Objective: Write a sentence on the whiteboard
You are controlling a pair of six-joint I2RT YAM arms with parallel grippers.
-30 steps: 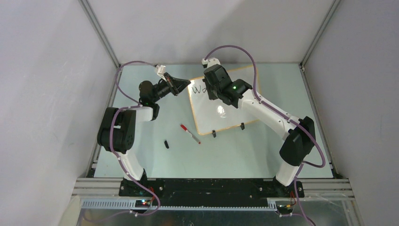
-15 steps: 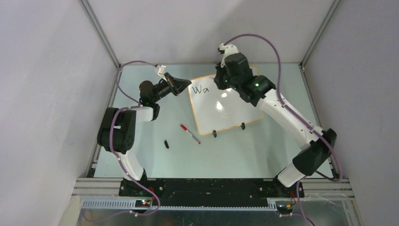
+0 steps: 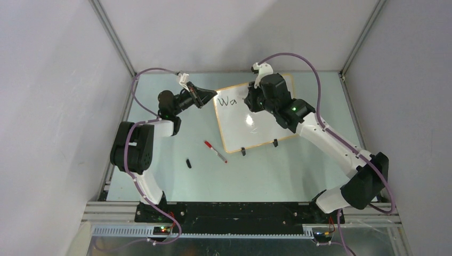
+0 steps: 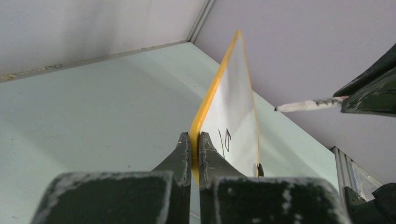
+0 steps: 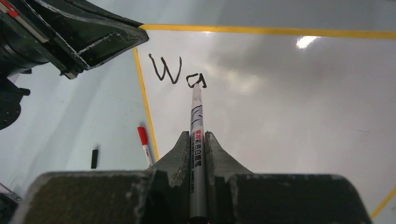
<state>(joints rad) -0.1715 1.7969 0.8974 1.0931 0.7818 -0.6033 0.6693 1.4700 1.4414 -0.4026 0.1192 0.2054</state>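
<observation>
**While the left arm clamps the board, the right arm holds a marker at the lettering**

Where the whiteboard [image 3: 266, 125] lies skewed at the far middle of the table [image 3: 277, 170], the left gripper [image 4: 195, 149] is clenched on the orange frame of its left edge, near the far corner. The right gripper [image 5: 198, 149] is closed around the barrel of a marker [image 5: 196, 126], which points away from the wrist. Its tip is in the air near the "a". It does not press on the surface, since the left wrist view shows it clear. Of the sentence [image 5: 177, 74], only "Wa" stands in the board's upper left corner. On the table just left of the board lie a red-capped pen [image 3: 215, 151] and, nearer the arms, a small black cap [image 3: 188, 163], apart from each other.
</observation>
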